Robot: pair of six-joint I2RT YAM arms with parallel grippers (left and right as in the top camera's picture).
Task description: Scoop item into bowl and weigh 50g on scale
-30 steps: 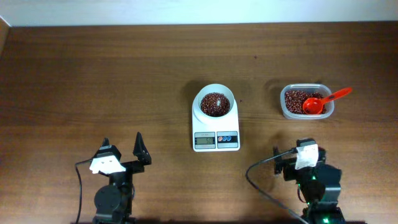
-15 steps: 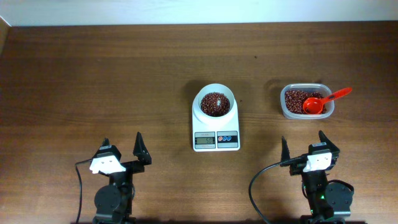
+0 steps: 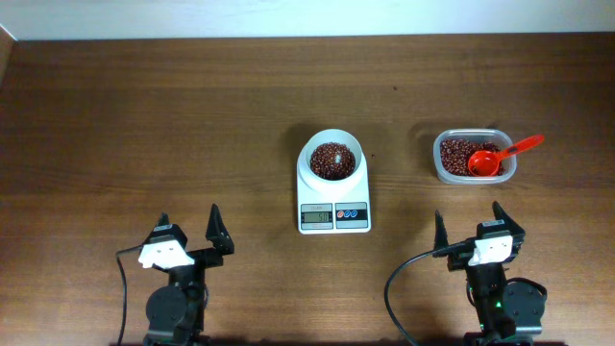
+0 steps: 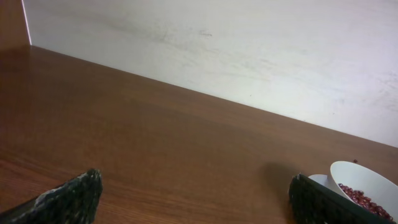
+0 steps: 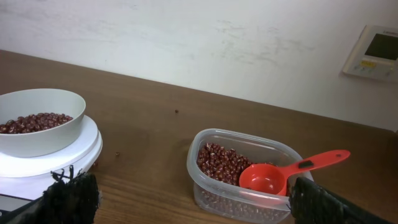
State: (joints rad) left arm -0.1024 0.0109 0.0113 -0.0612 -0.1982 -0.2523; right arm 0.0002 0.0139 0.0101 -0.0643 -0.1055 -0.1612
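Observation:
The white bowl [image 3: 332, 160] stands on the white scale [image 3: 333, 197] at the table's middle and holds a heap of dark reddish-brown beans [image 3: 331, 160]. The bowl also shows in the right wrist view [image 5: 38, 129] and the left wrist view [image 4: 367, 186]. More beans [image 3: 457, 151] lie in a clear plastic tub [image 3: 473, 157] to the right, with a red scoop [image 3: 498, 158] resting in it; the scoop also shows in the right wrist view [image 5: 280, 178]. My left gripper [image 3: 188, 229] is open and empty near the front left. My right gripper [image 3: 468, 222] is open and empty in front of the tub.
A loose bean [image 5: 176, 112] lies on the table behind the scale. A white wall [image 5: 205, 43] runs along the table's far edge, with a small wall panel [image 5: 375, 52] at the right.
A second ago my right gripper sat turned and lower at the front right; it has since swung upright and open, facing the tub. Nothing has moved in the last half second.

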